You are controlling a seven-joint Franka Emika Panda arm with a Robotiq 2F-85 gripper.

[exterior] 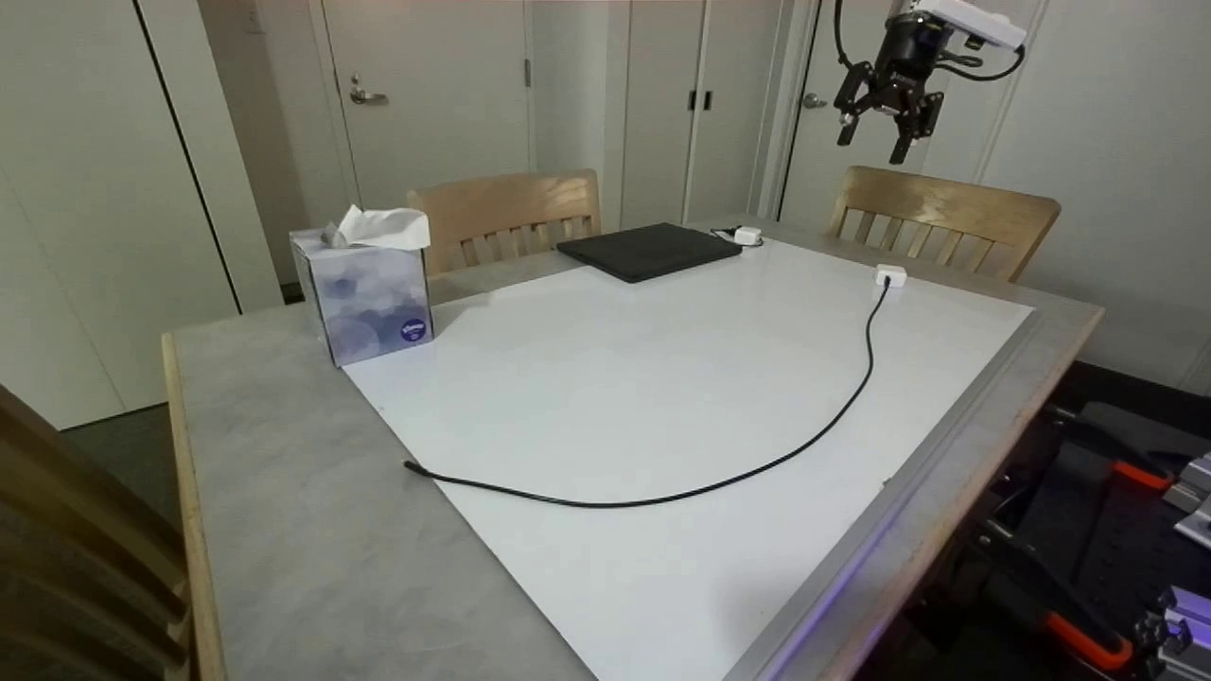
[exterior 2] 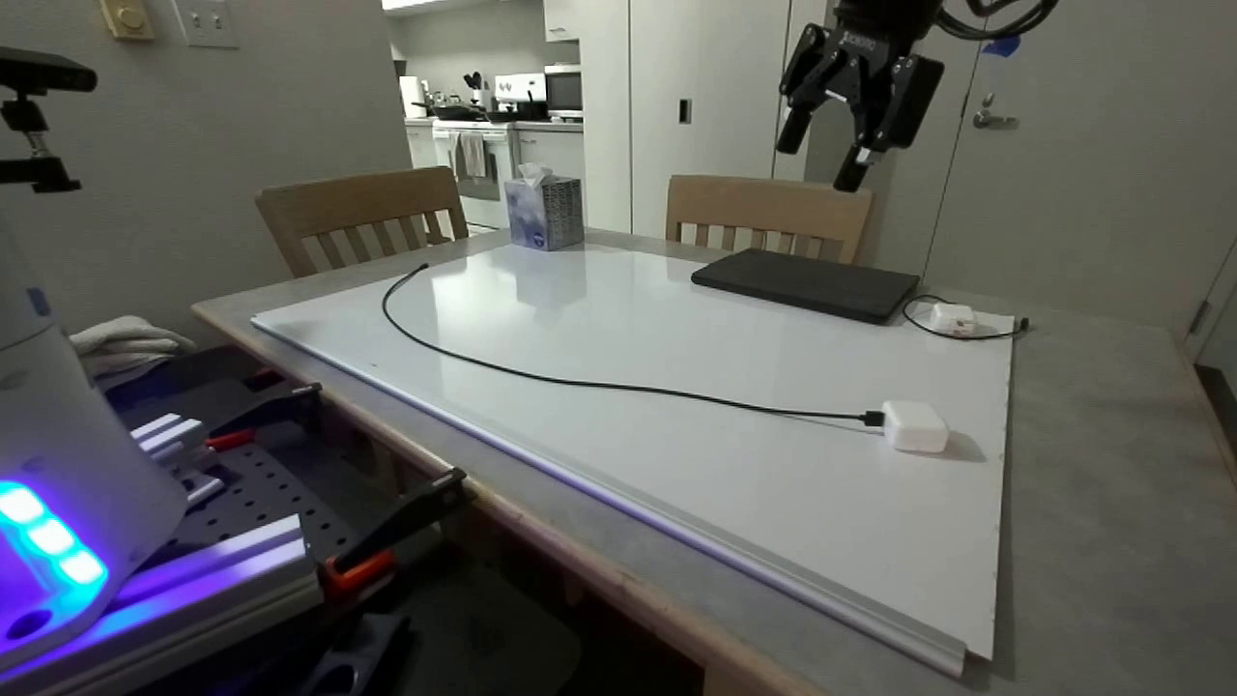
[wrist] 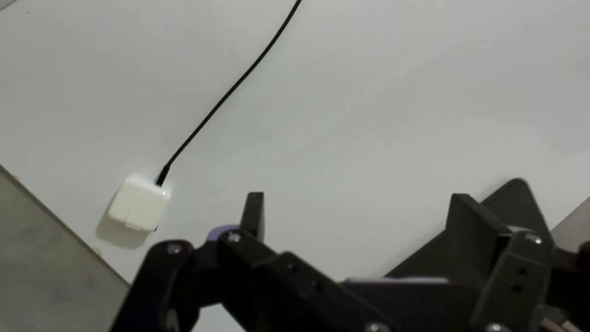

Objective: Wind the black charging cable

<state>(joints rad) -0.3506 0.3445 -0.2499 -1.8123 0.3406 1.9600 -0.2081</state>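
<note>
Gripper (exterior: 871, 147) hangs with fingers (wrist: 252, 214) spread wide, well apart from the black charging cable (exterior: 605, 505); the tissue box (exterior: 364, 298) reads "Kleenex".

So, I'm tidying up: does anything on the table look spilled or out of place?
No spill shows. Slightly odd: the black charging cable lies on the white board, but its free end pokes past the edge.

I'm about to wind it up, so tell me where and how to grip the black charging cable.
Probably best: pinch the black charging cable just behind its free tip, coming straight down and closing across its width. It is thin, lies flat and uncovered, and its other end sits in the white plug.
</note>
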